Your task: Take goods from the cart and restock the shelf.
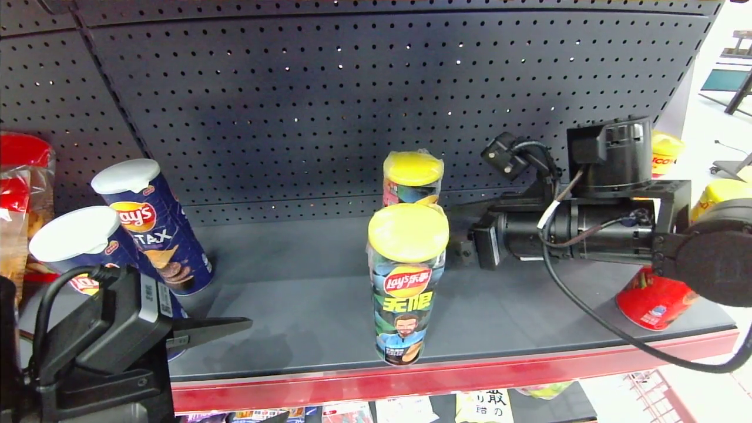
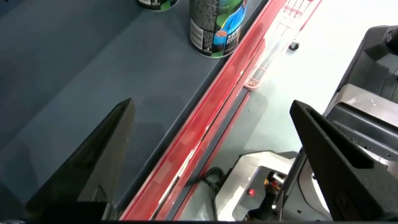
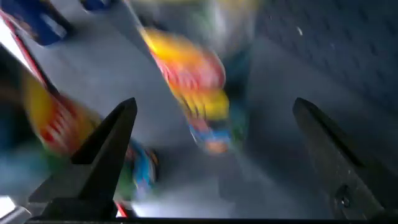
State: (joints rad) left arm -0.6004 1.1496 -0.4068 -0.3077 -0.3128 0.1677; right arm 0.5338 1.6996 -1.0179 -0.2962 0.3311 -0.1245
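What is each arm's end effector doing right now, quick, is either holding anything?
Left end effector: open, holding nothing.
Right end effector: open, holding nothing.

Centre frame, the yellow-lidded can (image 1: pixel 405 294) carries a red logo badge above large yellow characters. Left, the blue can (image 1: pixel 157 232) bears a similar badge over white lettering.

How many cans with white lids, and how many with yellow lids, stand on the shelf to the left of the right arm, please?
White-lidded cans: 2
Yellow-lidded cans: 2
Total: 4
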